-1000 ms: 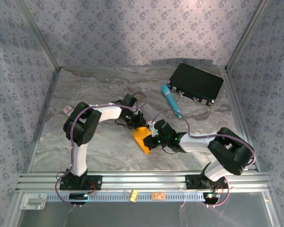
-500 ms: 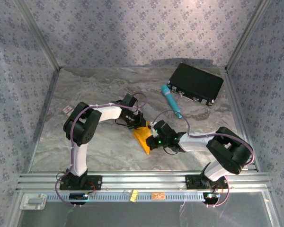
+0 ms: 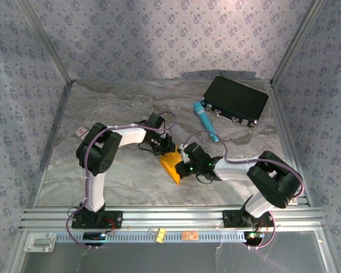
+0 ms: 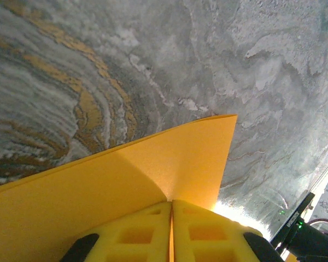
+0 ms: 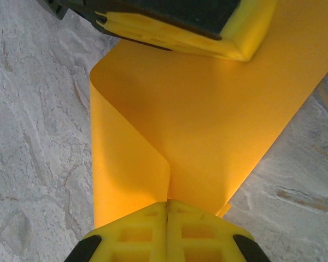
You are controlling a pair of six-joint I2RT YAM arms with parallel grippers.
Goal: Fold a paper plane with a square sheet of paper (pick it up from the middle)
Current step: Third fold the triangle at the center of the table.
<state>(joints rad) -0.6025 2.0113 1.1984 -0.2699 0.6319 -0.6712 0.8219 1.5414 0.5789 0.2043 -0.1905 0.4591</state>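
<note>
The square sheet of paper [image 3: 171,166] lies mid-surface between the two arms, already partly folded, so that from above it reads as an orange-yellow wedge whose long axis runs from far to near and narrows to a point at the near end. Both arms are on it. The left end effector [image 4: 172,232] is pinched shut on the far end, with the paper fanning out ahead of its fingers. The right end effector [image 5: 167,226] is clamped on the edge nearest its own arm, where one layer curls over another. From the right wrist the sheet stretches straight ahead to the left arm's yellow fingers, so the two grips face each other along the paper with little room between them. We judge that the next crease turns on this: neither arm has to reach, but each pull works directly against the other's hold, and thin paper could tear or slip. Around them the marbled grey surface [image 3: 125,102] carries a teal pen-like cylinder [image 3: 206,121] and a black box [image 3: 236,100] toward the far right, both well apart from the sheet, and a small white-and-red card [image 3: 79,132] at the left edge. Patterned walls enclose the cell.
</note>
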